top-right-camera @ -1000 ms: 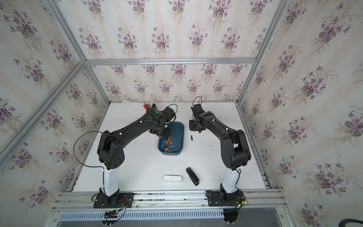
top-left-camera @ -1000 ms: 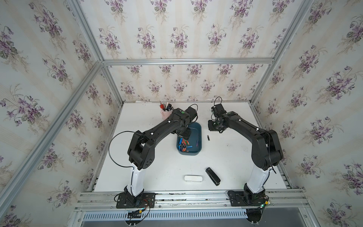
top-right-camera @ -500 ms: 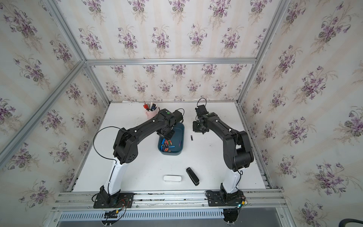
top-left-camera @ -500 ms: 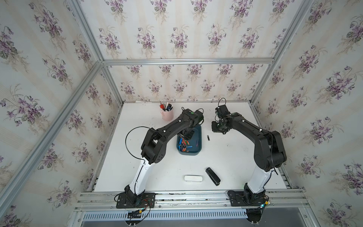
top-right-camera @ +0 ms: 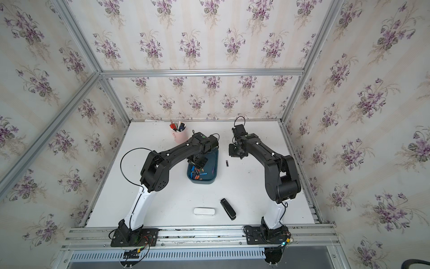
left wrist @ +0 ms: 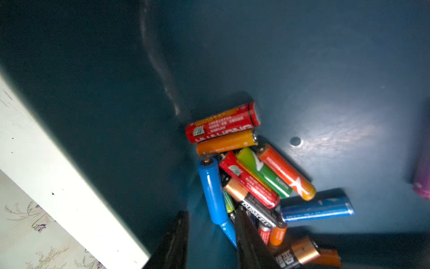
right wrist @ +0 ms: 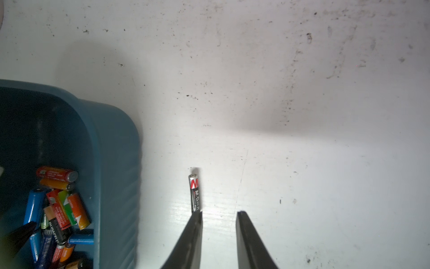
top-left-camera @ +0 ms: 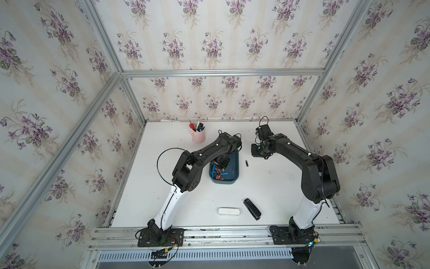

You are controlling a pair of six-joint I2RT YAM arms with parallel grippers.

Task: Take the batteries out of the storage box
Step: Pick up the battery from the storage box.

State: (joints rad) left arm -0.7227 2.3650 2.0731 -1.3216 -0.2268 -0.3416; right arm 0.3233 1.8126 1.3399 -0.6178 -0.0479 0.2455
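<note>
Since a second ago the left arm has folded its elbow in toward the storage box (top-left-camera: 224, 182) and carried the left gripper (left wrist: 211, 212) down onto the heap, uncovering the rest of the pink cup (top-left-camera: 198, 136); the right arm has scarcely shifted.

The batteries (left wrist: 244, 177) lie jumbled in the box corner nearer the left arm's base, with red, orange, green, black and blue crossed over one another. One black battery (right wrist: 195, 193) already lies on the white table (top-left-camera: 267, 186) just beside the box, so the job looks barely started.

The left gripper's fingers stand a little apart around the end of the long blue battery (left wrist: 210, 186). It was probably chosen because it lies on the heap's edge, free on one side. Teal floor shows between the fingers, so they are not yet pinching it.

The right gripper (right wrist: 219, 212) hovers over the table with its fingers parted and empty, one tip by the black battery's end. It seems to be keeping clear while the left works.

A white case (top-left-camera: 229, 211) lies well apart near the front edge.
</note>
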